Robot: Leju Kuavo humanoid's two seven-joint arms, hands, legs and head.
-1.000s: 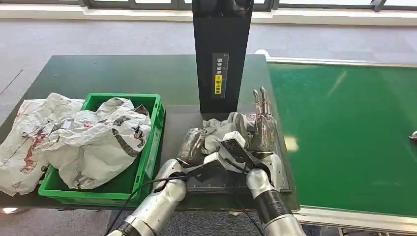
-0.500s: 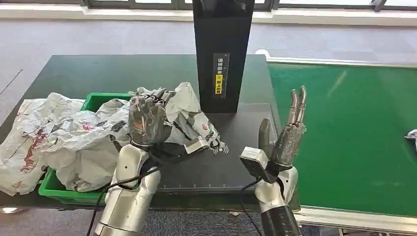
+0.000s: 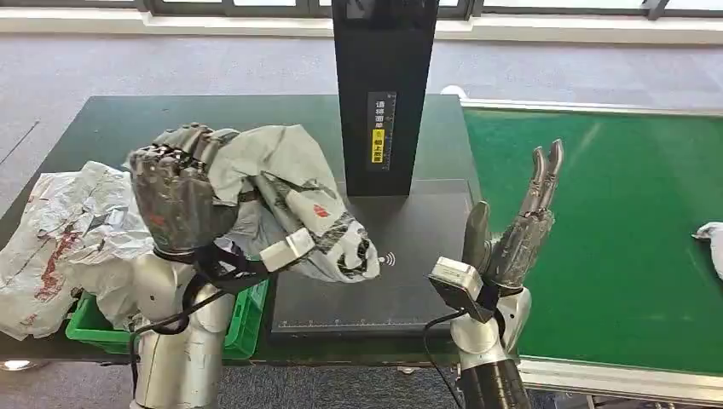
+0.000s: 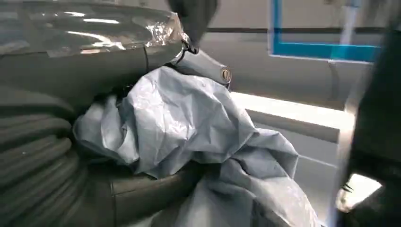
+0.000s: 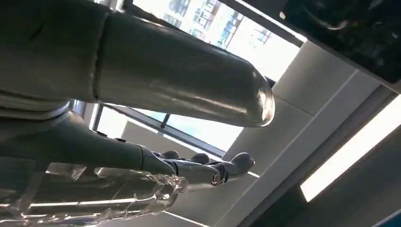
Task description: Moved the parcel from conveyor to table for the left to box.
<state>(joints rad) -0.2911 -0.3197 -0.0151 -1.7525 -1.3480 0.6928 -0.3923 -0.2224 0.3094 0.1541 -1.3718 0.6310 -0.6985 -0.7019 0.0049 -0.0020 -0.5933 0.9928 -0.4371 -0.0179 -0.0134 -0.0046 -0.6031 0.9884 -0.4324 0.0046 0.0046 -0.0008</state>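
Your left hand [image 3: 181, 200] grips the crumpled grey plastic parcel [image 3: 294, 200] at centre-left; boxing into the green plastic crate [image 3: 249, 307] remains; your right hand [image 3: 511, 234] is spread, empty.

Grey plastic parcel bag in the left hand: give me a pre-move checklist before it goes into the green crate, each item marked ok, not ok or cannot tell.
1. Grip: left hand holds the crumpled grey plastic parcel bag, fingers wrapped into its folds. Ok.
2. Bag lifted off the black scanner pad. Ok.
3. Right hand empty, fingers apart, raised away from the bag. Ok.
4. Room in the green plastic crate: white crumpled bags fill and overhang it. Not ok.
5. Bag's loose tail hangs over the pad, not the crate. Not ok.
6. Bag's label side. Cannot tell.
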